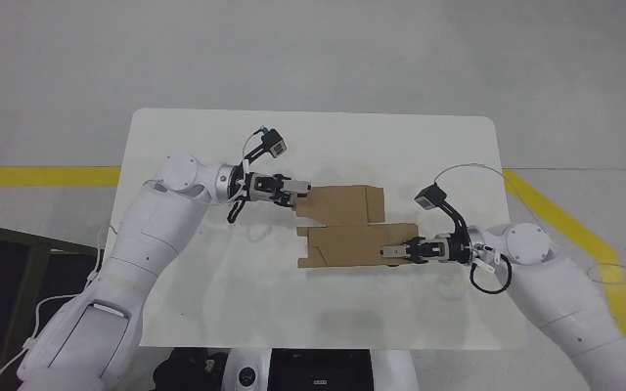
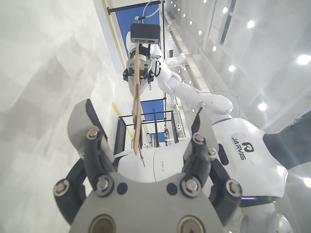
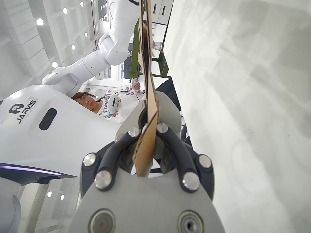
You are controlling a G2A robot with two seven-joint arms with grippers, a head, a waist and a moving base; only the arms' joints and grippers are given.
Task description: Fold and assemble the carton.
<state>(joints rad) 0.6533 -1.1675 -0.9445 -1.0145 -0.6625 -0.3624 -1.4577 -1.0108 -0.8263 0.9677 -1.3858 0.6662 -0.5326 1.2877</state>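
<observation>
- Clamping one flat, brown cardboard carton (image 1: 342, 231) at its right edge: right claw (image 1: 389, 252).
- At carton's far-left corner, left claw (image 1: 301, 189) spread apart.
- One white table (image 1: 196, 147).

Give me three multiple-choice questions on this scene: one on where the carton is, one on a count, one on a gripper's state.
1. Where is the flat brown cardboard carton? A. on the floor; B. over the white table, between the two grippers; C. in a bin.
2. How many grippers clamp it? A. none; B. one; C. two.
3. The left gripper is: A. open; B. shut on the carton; C. shut on nothing.
Answers: 1 B, as the top view shows it there. 2 B, since only the right gripper pinches it. 3 A, because its jaws stand wide apart.
</observation>
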